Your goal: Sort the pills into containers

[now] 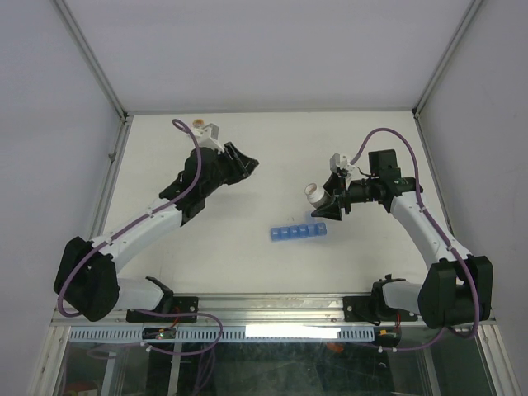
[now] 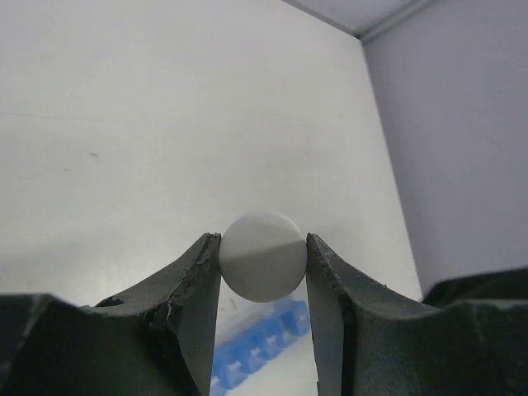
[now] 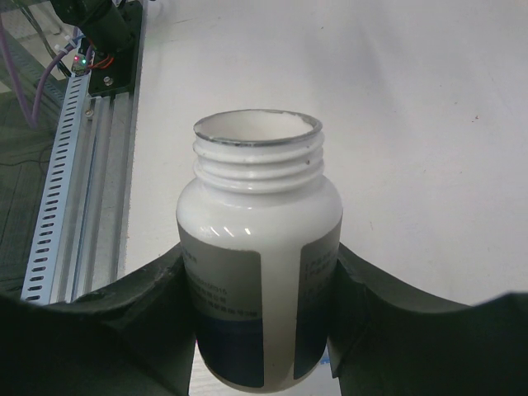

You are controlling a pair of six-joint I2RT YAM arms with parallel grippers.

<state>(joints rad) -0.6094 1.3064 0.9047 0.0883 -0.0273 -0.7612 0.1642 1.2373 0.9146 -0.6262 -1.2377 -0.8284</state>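
**Jaws closed on both sides: white bottle (image 3: 260, 272) at right, white round object (image 2: 262, 256) at left**

Nearest your arm bases, the containers (image 1: 299, 232) lie flat on the table (image 1: 247, 280) as one short strip of translucent-blue compartments. What the compartments hold is too small to tell.

Just beyond the strip's right end, your right gripper (image 1: 328, 200) grips the white bottle. One finger presses each side of the labelled body, below the threaded neck, and the jaws are spread only to the bottle's width. The bottle is uncapped. In the right wrist view its mouth shows a white inner wall, but you cannot tell whether anything is inside.

Farther off, and well to the left of the strip, your left gripper (image 1: 246, 161) pinches the white round object between its fingertips (image 2: 202, 264). Its jaws stand apart no wider than that object. In the left wrist view the strip appears as a blurred blue band low in the gap between the fingers.

Farthest from the strip, at the table's far-left edge, sits a small round item (image 1: 199, 124). It is pale with an orange tint and too small to identify.
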